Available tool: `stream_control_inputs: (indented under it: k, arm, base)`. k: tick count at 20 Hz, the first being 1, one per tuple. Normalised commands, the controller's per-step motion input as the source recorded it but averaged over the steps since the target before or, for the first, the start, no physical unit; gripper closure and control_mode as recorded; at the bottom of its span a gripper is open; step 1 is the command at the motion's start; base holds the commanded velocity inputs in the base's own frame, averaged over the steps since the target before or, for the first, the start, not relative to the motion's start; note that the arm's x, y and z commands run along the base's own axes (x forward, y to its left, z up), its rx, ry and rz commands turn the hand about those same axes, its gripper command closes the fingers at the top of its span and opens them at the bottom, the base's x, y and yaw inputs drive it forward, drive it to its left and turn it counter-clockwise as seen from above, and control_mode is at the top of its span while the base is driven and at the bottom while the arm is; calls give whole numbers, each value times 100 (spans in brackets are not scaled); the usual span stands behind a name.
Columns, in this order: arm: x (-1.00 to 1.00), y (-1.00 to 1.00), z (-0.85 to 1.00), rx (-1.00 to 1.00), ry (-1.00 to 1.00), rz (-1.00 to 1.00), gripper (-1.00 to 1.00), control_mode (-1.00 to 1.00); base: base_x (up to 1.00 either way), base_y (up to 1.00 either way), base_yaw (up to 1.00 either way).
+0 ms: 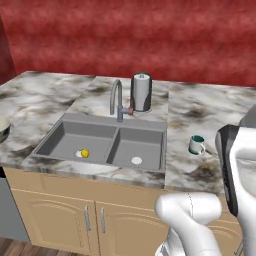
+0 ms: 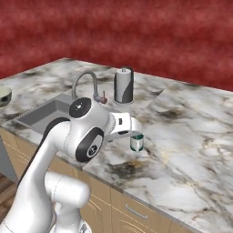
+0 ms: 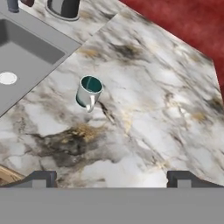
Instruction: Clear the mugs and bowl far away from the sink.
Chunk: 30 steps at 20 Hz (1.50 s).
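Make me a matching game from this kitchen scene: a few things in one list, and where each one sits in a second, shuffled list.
Things:
1. mug
2. bowl
3. paper towel roll
4. yellow ball

Places:
A. behind the sink, beside the faucet
B. in the sink's left basin
C. on the counter right of the sink
D. on the counter far left of the sink

Pairs: 1-C, 2-D, 3-A, 4-B

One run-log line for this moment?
fingers: open, empty | mug: upright, counter right of sink | bowl: counter left

Mug (image 2: pixel 137 144) upright on counter (image 2: pixel 191 136), right of sink (image 2: pixel 43 113).
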Motion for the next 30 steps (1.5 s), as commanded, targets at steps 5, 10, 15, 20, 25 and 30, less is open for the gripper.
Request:
stream_control_inputs:
  k: [5, 10, 15, 20, 25, 30]
  arm:
    - [23, 8, -29, 4, 7, 3, -100, -100]
    - [60, 23, -44, 11, 18, 1, -100, -100]
    - [46, 5, -45, 14, 18, 4, -100, -100]
    - [39, 0, -34, 1, 6, 11, -100, -100]
    - [33, -5, -25, 0, 0, 10, -100, -100]
    - [19, -13, -43, 0, 4, 6, -100, -100]
  base:
    - [0, 0, 0]
    - [0, 0, 0]
    - [0, 0, 0]
    - [0, 0, 0]
    - [0, 0, 0]
    - [0, 0, 0]
